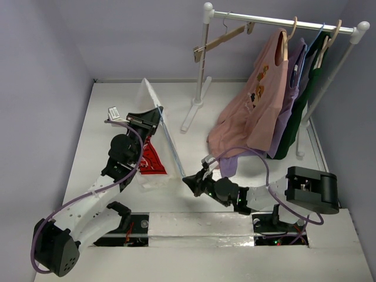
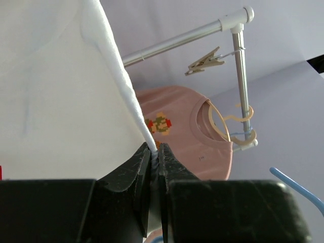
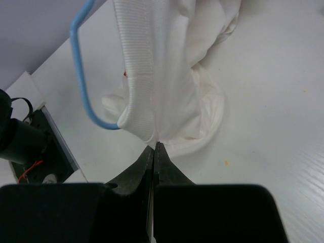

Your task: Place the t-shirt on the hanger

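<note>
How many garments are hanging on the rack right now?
3. Pink shirt in front, toward the middle of the rail; lilac garment right behind it; dark green garment next, near the rail's right end. Another could be hidden between them.

The red graphic (image 1: 153, 160) on the shirt (image 1: 150, 97) was partly hidden behind the left arm (image 1: 120, 154), its lettering too small to read. The hanger (image 3: 77, 61) ran off the right wrist view's top edge, its lower end buried in cloth.
</note>
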{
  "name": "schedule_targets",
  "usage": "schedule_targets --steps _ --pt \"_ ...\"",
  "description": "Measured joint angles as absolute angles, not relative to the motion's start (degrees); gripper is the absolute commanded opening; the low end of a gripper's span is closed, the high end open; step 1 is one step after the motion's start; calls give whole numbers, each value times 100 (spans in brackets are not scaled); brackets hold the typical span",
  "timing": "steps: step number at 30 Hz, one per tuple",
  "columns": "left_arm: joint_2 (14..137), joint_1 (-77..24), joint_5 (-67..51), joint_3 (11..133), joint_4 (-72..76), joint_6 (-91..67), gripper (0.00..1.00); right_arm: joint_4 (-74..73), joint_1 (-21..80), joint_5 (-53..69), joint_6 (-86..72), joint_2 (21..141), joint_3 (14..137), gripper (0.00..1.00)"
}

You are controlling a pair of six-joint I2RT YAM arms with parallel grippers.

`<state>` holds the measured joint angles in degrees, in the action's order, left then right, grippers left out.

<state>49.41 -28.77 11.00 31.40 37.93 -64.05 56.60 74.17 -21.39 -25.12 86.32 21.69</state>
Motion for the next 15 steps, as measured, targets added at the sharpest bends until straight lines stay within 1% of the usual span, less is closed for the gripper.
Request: schedule_targets --steps 10,15 --pt "5321 -2880 1247 3142 4132 -5896 0 5194 7832 -2576 -2709 8477 2276 0" --pt "5363 -2821 1190 3164 4110 -5972 0 4921 7911 -2722 -2781 8488 2412 0"
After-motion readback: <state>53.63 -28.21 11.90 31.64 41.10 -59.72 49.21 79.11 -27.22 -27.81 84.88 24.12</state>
